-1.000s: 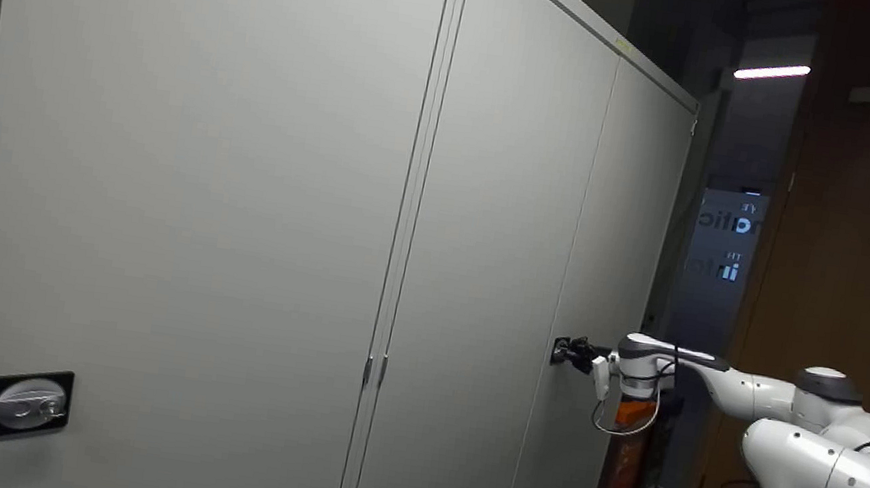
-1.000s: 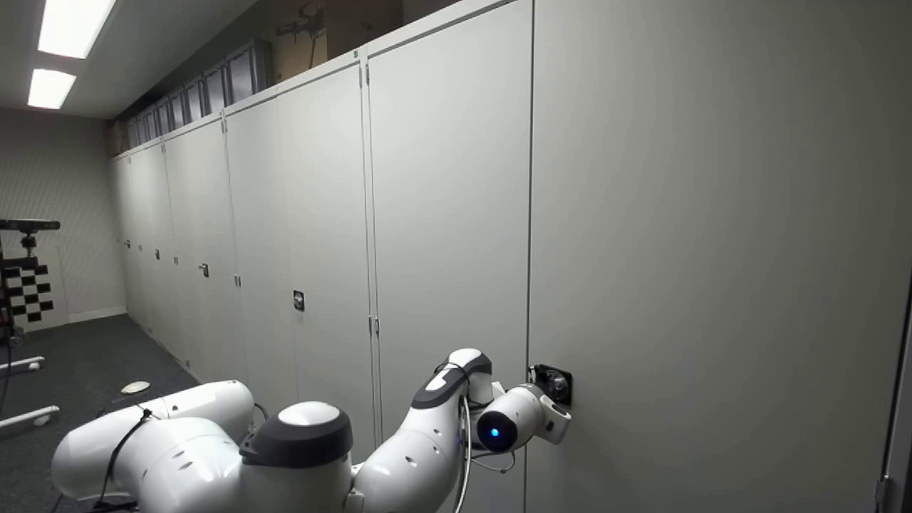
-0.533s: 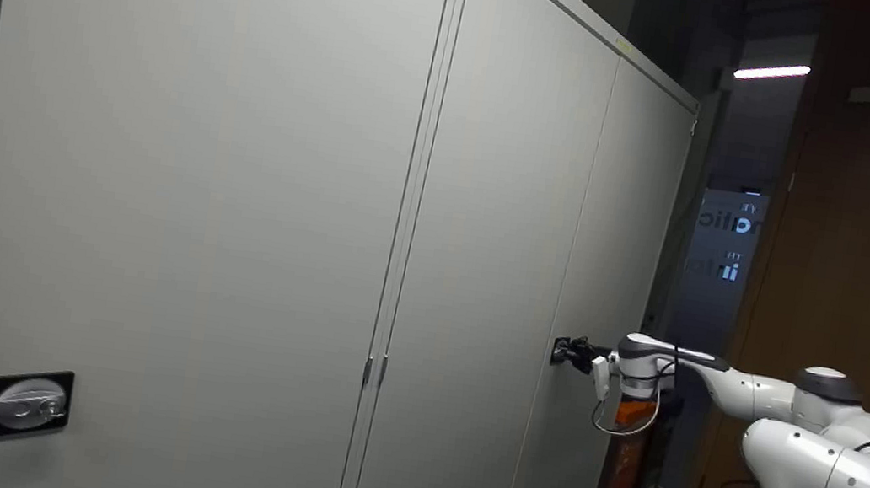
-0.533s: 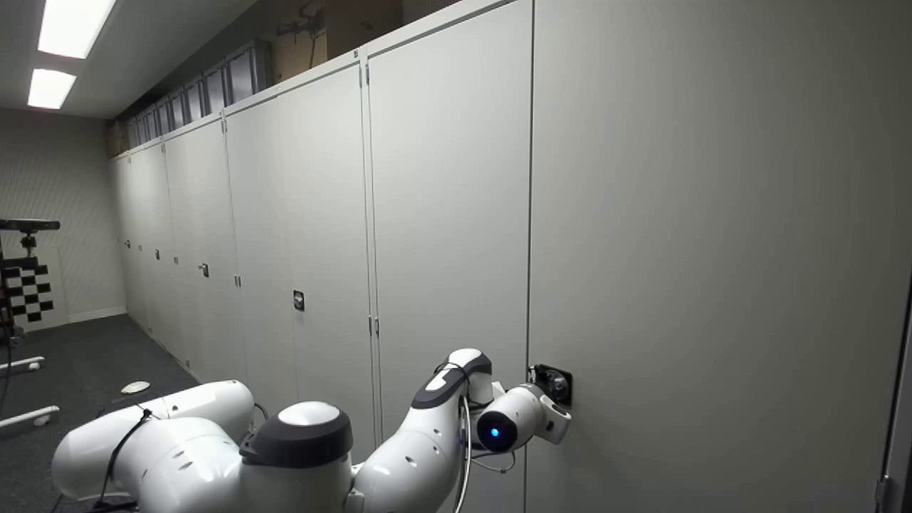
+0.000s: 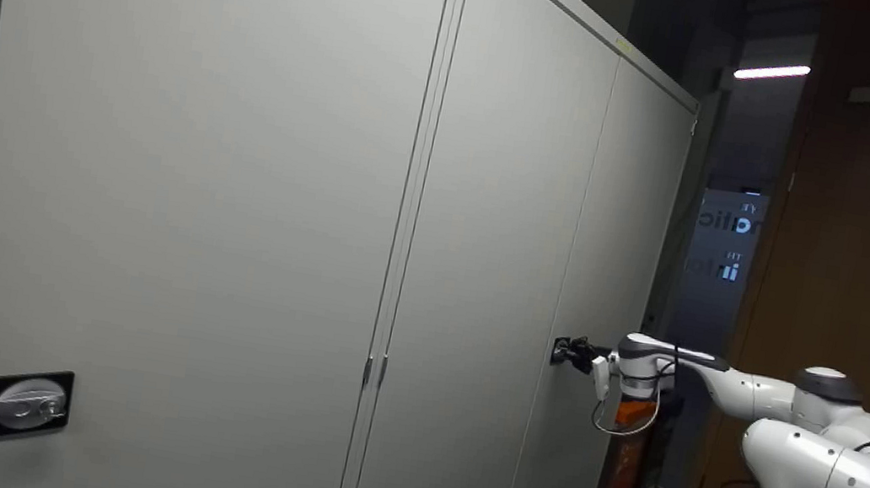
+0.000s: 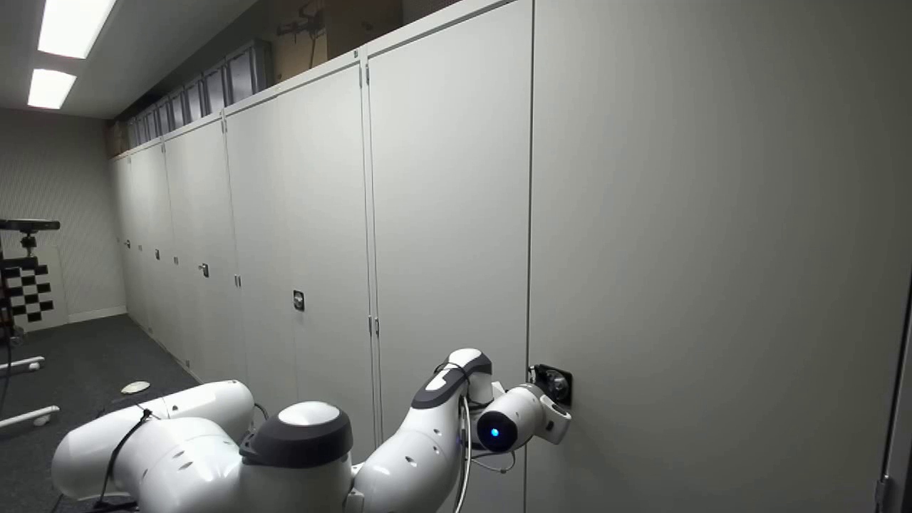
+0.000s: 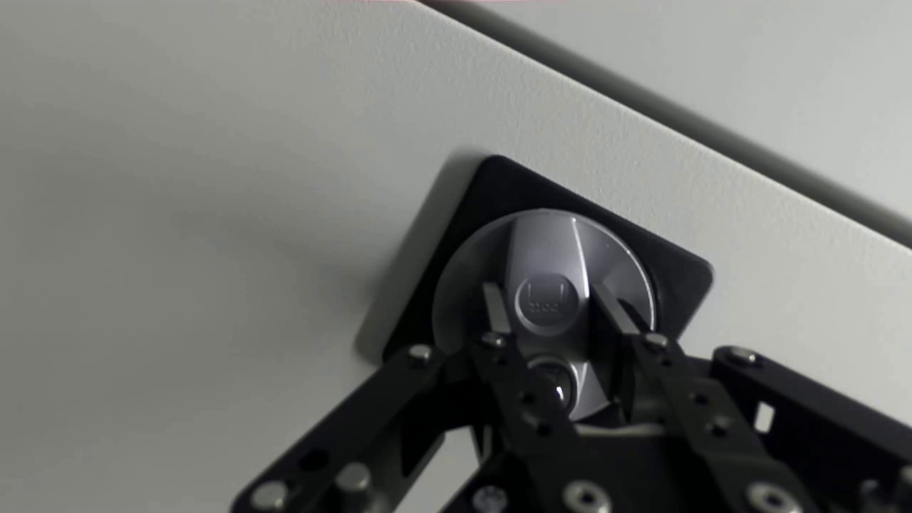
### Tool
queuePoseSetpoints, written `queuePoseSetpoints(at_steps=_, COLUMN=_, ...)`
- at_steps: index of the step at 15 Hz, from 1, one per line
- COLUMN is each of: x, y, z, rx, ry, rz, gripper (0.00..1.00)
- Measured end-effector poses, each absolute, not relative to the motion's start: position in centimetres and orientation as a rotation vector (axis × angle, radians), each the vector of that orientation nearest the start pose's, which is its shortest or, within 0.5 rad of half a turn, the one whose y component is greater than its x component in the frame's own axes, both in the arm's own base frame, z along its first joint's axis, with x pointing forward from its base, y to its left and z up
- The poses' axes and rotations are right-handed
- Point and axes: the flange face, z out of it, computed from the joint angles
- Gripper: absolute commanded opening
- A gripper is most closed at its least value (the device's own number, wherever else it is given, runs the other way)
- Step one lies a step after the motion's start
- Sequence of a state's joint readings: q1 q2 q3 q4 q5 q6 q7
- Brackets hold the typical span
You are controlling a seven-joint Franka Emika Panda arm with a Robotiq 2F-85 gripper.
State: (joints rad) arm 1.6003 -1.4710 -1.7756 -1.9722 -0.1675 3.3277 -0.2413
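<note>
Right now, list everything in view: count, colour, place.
Cabinets: several, grey, in a row.
Gripped handle: one, grey, near a door edge.
Other handles: at least four, grey, on cabinets.
Boxes: several, grey and brown, atop cabinets.
Ceiling lights: at least two, white, overhead.
Checkerboard: one, black and white, before a wall.
Disc: one, white, on the floor.
Wooden door: one, brown, beyond cabinets.
Arm: one, mostly white, beside cabinets.
Gripper: one, black, closed on gripped handle.

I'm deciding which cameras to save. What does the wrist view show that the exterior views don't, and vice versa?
Only the wrist view: the round badge on the latch handle and, clearly, the fingers of the tool on both sides of it. Only the exterior views: the white arm, more latches and the ceiling lights. Shared: the handle's black plate, the gap between the cabinet doors, and the tool itself.
</note>
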Motion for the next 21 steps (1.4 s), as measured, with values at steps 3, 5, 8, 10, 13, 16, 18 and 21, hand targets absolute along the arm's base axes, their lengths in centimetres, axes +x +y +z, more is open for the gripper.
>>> queuePoseSetpoints(at_steps=3, x=59.1, y=-29.5, z=26.1, rx=-1.769, ry=0.830, rz=-1.263, gripper=0.31)
queuePoseSetpoints(at_steps=5, x=59.1, y=-29.5, z=26.1, rx=-1.769, ry=0.830, rz=-1.263, gripper=0.31)
queuePoseSetpoints(at_steps=8, x=59.1, y=-29.5, z=26.1, rx=-1.769, ry=0.830, rz=-1.263, gripper=0.31)
queuePoseSetpoints(at_steps=10, x=59.1, y=-29.5, z=26.1, rx=-1.769, ry=0.830, rz=-1.263, gripper=0.08)
queuePoseSetpoints(at_steps=13, x=59.2, y=-29.9, z=25.9, rx=-1.773, ry=0.834, rz=-1.269, gripper=0.50)
queuePoseSetpoints(at_steps=16, x=59.2, y=-30.0, z=25.7, rx=-1.775, ry=0.839, rz=-1.269, gripper=0.72)
queuePoseSetpoints(at_steps=18, x=59.1, y=-30.0, z=25.3, rx=-1.781, ry=0.843, rz=-1.262, gripper=0.89)
queuePoseSetpoints(at_steps=21, x=59.1, y=-29.9, z=24.6, rx=-1.790, ry=0.848, rz=-1.253, gripper=1.00)
